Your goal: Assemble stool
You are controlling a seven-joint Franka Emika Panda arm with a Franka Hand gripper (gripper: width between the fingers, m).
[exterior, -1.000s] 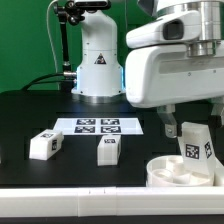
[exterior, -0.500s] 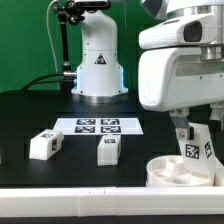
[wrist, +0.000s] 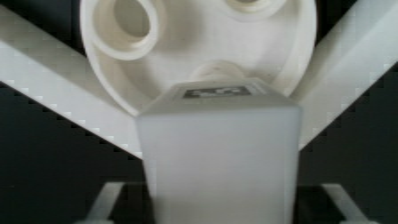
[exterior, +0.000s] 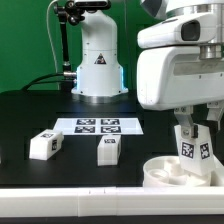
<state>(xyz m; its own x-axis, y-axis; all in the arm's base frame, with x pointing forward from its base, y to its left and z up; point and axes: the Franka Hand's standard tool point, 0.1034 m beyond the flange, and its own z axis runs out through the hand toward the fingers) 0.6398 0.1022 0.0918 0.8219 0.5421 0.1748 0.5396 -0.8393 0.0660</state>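
Note:
My gripper (exterior: 194, 138) hangs at the exterior view's right, shut on a white tagged leg (exterior: 194, 150). The leg stands upright on the round white seat (exterior: 165, 172), which lies near the table's front edge. In the wrist view the leg (wrist: 217, 140) fills the middle, with its tagged end toward the seat (wrist: 164, 45) and its holes beyond. The gripper (wrist: 217, 205) has a thin finger (wrist: 111, 200) showing on each side of the leg. Two more legs (exterior: 45, 144) (exterior: 108, 150) lie loose toward the exterior view's left.
The marker board (exterior: 100, 125) lies flat behind the loose legs. The arm's white base (exterior: 97, 62) stands at the back of the black table. Two white bars (wrist: 45, 85) (wrist: 347, 85) slant on either side of the seat in the wrist view.
The jaws have closed from wide open onto the upright leg. The gripper body moved a little sideways, and the leg and seat shifted slightly toward the exterior view's left.

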